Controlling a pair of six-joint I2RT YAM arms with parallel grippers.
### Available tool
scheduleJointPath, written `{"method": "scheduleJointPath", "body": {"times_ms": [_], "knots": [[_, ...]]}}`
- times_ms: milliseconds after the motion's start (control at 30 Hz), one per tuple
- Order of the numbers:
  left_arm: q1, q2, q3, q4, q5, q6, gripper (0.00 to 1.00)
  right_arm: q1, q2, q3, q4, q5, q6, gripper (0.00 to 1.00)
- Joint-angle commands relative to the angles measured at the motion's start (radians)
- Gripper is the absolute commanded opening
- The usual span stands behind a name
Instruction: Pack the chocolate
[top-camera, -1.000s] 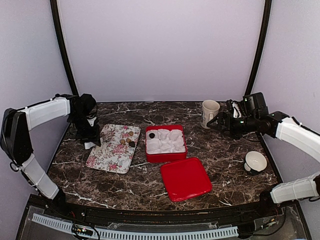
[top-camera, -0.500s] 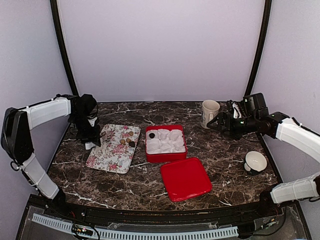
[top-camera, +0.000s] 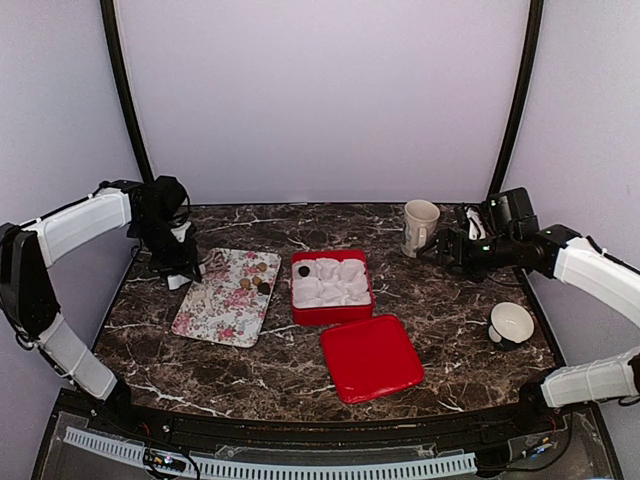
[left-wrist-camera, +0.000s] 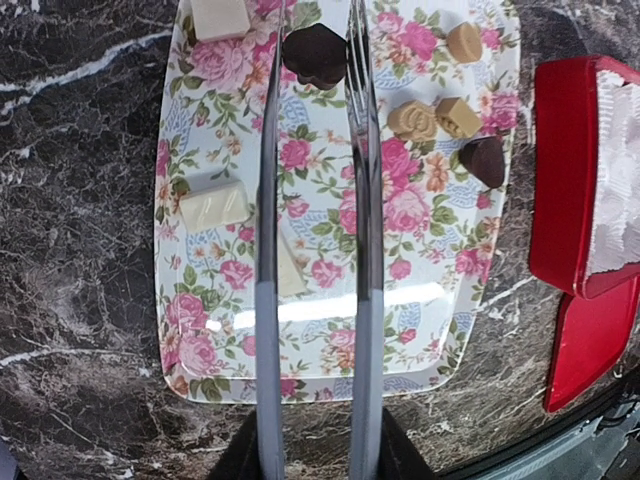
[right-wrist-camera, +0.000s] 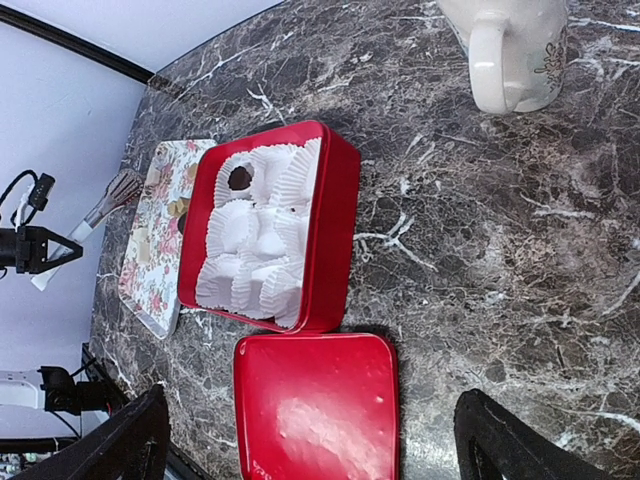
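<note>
Several small chocolates lie on the floral tray (left-wrist-camera: 330, 330): tan ones (left-wrist-camera: 412, 120) (left-wrist-camera: 464, 42) and a dark one (left-wrist-camera: 484, 160). One dark chocolate (right-wrist-camera: 240, 178) sits in a white paper cup of the red box (top-camera: 331, 312). My left gripper (left-wrist-camera: 312, 450) is shut on the tongs' handle and hovers over the tray's left end (top-camera: 200, 310); the prongs hold a dark chocolate between them. My right gripper (right-wrist-camera: 320, 420) is open and empty, near the mug.
The red lid (top-camera: 372, 357) lies in front of the box. A cream mug (top-camera: 420, 225) stands at the back right and a white cup (top-camera: 511, 324) lies at the right. White rectangular pieces (left-wrist-camera: 214, 206) also rest on the tray.
My left arm has lifted and drawn back a little, taking the tongs toward the tray's left end. My right arm has drifted slightly to the right.
</note>
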Motion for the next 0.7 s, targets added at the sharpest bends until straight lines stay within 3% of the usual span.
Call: {"method": "scheduleJointPath", "body": {"times_ms": [0, 500, 667], "knots": [[-0.036, -0.082, 0.069, -0.007, 0.054, -0.011, 0.26, -0.007, -0.042, -0.024, 0.034, -0.029, 0.001, 1.00], [-0.328, 0.031, 0.306, 0.039, 0.078, -0.034, 0.26, -0.009, -0.048, -0.018, -0.020, 0.018, 0.009, 1.00], [-0.406, 0.109, 0.345, 0.073, 0.087, -0.045, 0.26, -0.016, -0.063, -0.017, -0.063, 0.121, 0.062, 1.00]]}}
